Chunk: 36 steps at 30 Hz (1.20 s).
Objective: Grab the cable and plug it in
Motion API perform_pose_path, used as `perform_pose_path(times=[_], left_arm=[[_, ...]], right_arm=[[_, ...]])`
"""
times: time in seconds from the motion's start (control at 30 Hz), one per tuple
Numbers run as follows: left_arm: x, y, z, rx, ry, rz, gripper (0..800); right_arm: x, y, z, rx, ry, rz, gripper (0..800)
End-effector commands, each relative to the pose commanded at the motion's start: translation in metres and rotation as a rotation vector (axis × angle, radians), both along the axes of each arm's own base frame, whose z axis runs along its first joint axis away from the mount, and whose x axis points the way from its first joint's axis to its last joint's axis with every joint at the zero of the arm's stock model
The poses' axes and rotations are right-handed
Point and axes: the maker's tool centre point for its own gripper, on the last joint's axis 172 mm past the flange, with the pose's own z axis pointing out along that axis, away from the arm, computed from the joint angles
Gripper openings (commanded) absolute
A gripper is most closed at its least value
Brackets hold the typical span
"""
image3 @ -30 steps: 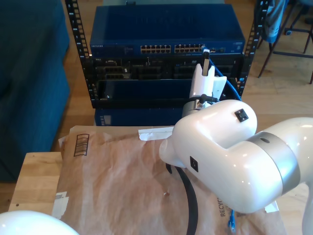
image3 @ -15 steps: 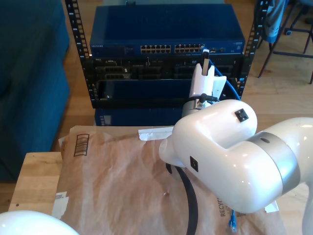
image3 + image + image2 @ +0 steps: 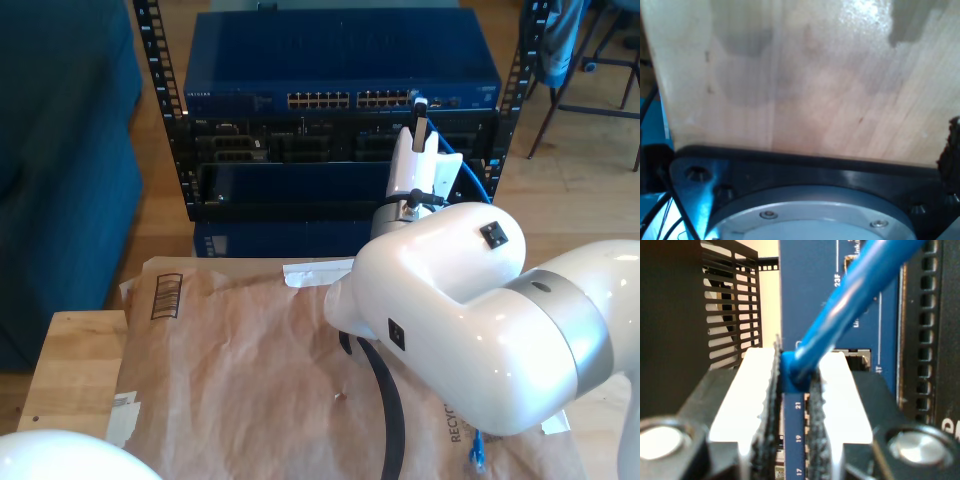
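Observation:
The cable (image 3: 850, 305) is bright blue, and its blue-booted plug (image 3: 790, 376) is pinched between rubber pads (image 3: 767, 405). My second gripper (image 3: 796, 372) is shut on that plug, right at the face of the blue network switch (image 3: 790, 290) by ports numbered 19 to 23. The plug's tip is hidden, so I cannot tell if it sits in a port. In the exterior view my second gripper (image 3: 420, 108) touches the right end of the switch's port row (image 3: 350, 100). From there the cable (image 3: 478, 180) loops down, and its other end (image 3: 476, 458) lies on the brown paper.
The switch (image 3: 340, 55) tops a black rack (image 3: 330, 160) with more units below. Brown paper (image 3: 250, 380) covers a wooden table (image 3: 70, 370). The first wrist view looks close at bare wood (image 3: 805, 85). Another white arm part (image 3: 60, 455) shows at the exterior view's lower left.

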Motion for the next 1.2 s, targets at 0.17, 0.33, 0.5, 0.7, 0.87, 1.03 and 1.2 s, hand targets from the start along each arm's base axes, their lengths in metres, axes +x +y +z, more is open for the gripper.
perform_pose_path(times=[0.17,0.33,0.5,0.7,0.87,1.03,1.2], left_arm=[[0.000,0.000,0.000,0.000,0.000,0.000,800],[0.000,0.000,0.000,0.000,0.000,0.000,800],[0.000,0.000,0.000,0.000,0.000,-0.002,800],[0.000,0.000,0.000,0.000,0.000,0.000,800],[0.000,0.000,0.000,0.000,0.000,0.000,800],[0.000,0.000,0.000,0.002,0.000,0.000,800],[0.000,0.000,0.000,0.000,0.000,0.000,800]], right_arm=[[0.000,0.000,-0.004,-0.003,0.005,0.000,0],[0.001,0.000,-0.003,-0.001,0.001,-0.002,0],[0.002,0.000,-0.004,0.001,0.001,-0.001,0],[0.004,0.001,0.002,0.007,-0.011,-0.001,0],[0.004,0.001,0.003,0.007,-0.014,0.000,0],[0.004,0.002,-0.004,0.002,-0.004,0.000,0],[0.006,0.002,-0.009,0.003,0.007,0.003,0]])
